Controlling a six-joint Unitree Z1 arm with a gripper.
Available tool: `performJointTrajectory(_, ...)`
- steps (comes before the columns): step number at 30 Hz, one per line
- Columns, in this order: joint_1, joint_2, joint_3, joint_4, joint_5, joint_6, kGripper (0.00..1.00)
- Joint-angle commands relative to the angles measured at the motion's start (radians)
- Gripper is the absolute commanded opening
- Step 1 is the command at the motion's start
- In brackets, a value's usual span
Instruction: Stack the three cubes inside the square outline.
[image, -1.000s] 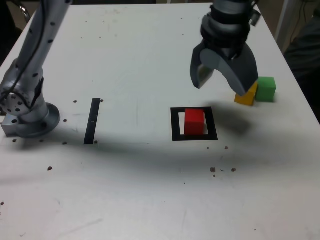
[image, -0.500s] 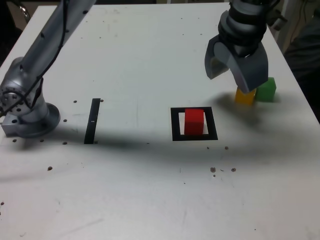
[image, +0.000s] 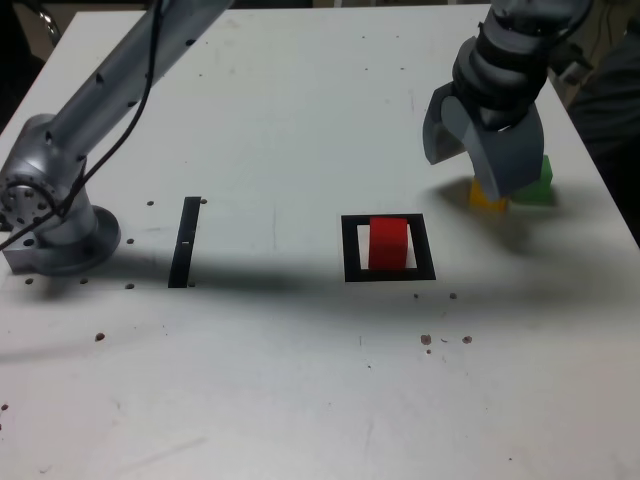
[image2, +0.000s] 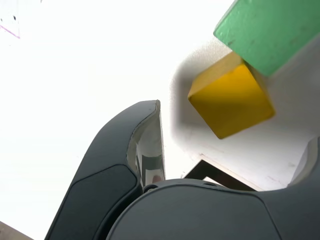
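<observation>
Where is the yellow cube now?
In the exterior view, the yellow cube sits toward the right, beside the green cube, partly hidden by the tool.

The red cube (image: 388, 244) sat inside the black square outline (image: 429, 247); the yellow cube (image2: 231, 100) and green cube (image2: 272, 31) lay outside, touching.

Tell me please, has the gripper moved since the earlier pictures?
Yes. The gripper is farther toward the exterior view's right, away from the square outline.
</observation>
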Motion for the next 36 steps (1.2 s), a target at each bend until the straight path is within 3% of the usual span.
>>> performJointTrajectory(1,0.000,0.018,-0.019,0.011,0.010,0.008,0.97)
performJointTrajectory(17,-0.019,0.113,-0.153,0.072,0.023,0.023,0.91)
performJointTrajectory(23,-0.020,0.131,-0.187,0.094,0.024,0.023,0.84)
performJointTrajectory(25,-0.021,0.138,-0.198,0.102,0.027,0.019,0.80)
performJointTrajectory(33,-0.027,0.160,-0.215,0.109,0.031,0.010,0.41)
performJointTrajectory(36,-0.028,0.162,-0.215,0.109,0.028,0.011,0.33)
